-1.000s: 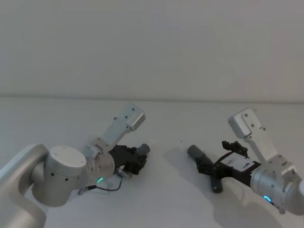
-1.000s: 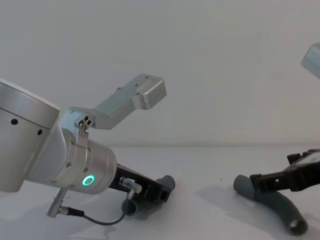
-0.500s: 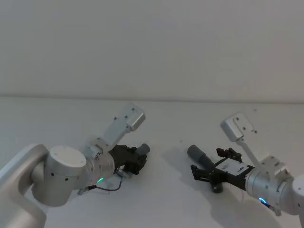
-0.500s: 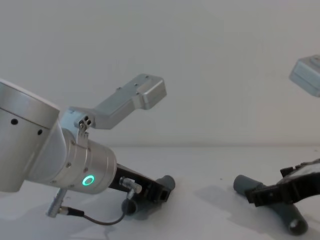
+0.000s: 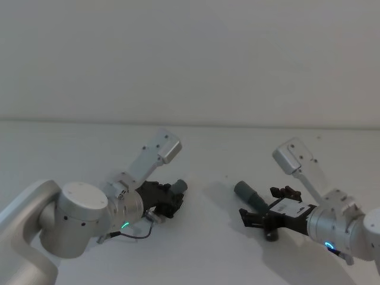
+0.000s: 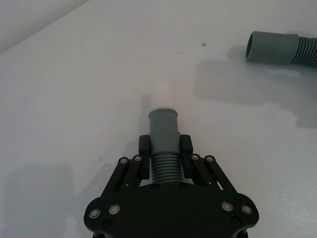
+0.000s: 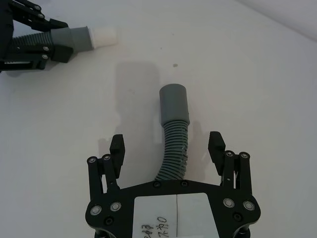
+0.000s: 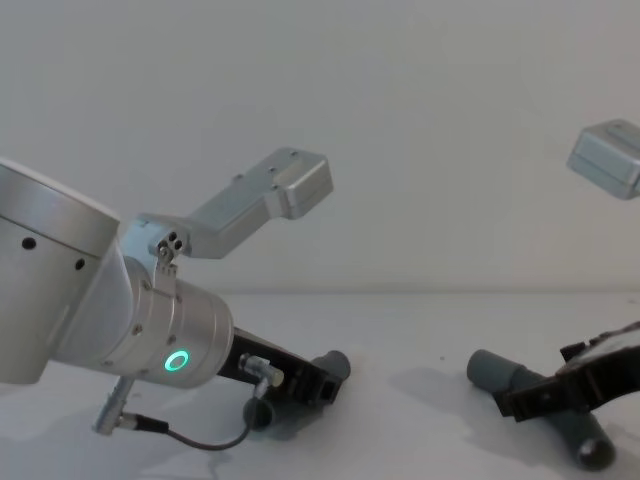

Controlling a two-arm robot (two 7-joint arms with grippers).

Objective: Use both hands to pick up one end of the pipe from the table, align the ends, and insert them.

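With your black two-fingered left gripper [image 6: 164, 148] pinching the dark grey plastic pipe piece [image 6: 163, 124] by its ribbed neck, centre the spread fingers [image 7: 118, 147] of your black right gripper [image 7: 167, 144] around the other curved grey piece [image 7: 171, 166] lying on the white matte table [image 7: 257, 74], closing just behind its socket [image 7: 173, 104].

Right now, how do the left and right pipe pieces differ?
Grip: the left pipe piece is clamped in the left claw at its ribs; the right pipe piece lies on the table between the open fingers of the right claw. End: the left one has a narrow collar with a grey tip; the right one a wider open socket. Both are grey and ribbed.
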